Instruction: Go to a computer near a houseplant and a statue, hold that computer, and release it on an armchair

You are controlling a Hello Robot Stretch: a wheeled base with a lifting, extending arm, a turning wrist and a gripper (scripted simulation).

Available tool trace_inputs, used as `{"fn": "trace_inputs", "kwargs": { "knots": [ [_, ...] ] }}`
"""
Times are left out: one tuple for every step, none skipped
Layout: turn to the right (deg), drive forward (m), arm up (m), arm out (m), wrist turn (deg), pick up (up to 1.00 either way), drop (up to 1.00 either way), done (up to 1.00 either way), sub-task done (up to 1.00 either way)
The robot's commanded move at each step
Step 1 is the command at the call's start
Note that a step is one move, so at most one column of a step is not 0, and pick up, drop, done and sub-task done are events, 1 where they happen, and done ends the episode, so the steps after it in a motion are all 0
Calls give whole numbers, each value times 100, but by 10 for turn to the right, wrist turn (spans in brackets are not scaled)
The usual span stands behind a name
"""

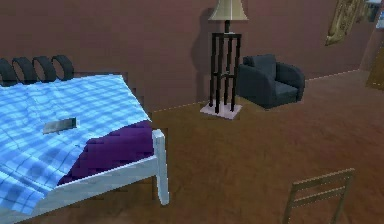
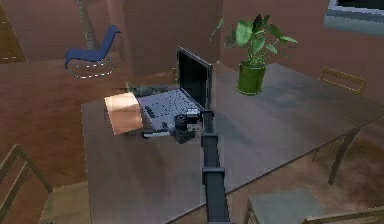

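An opened laptop computer (image 2: 180, 92) with a dark screen stands on a brown table (image 2: 270, 125) in the arm side view. A green houseplant (image 2: 255, 50) in a green pot stands behind it toward the right. A tan blocky thing (image 2: 124, 112) lies at the laptop's left. My arm (image 2: 212, 170) rises from the bottom edge to the laptop's near edge, where my gripper (image 2: 163, 130) lies against the computer. I cannot tell whether it holds anything. A dark blue armchair (image 1: 270, 82) stands by the far wall in the forward view.
A bed (image 1: 70, 135) with a blue checked cover takes up the forward view's left, with a floor lamp (image 1: 226, 55) beside the armchair and a wooden chair back (image 1: 320, 195) at the bottom right. Wooden chairs (image 2: 342, 80) ring the table; a blue lounge chair (image 2: 92, 50) stands far left.
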Motion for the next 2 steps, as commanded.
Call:
{"fn": "trace_inputs", "kwargs": {
  "knots": [
    [0, 0, 22, 0, 0, 0, 0, 0, 0],
    [0, 0, 0, 0, -450, 0, 0, 0, 0]
  ]
}}
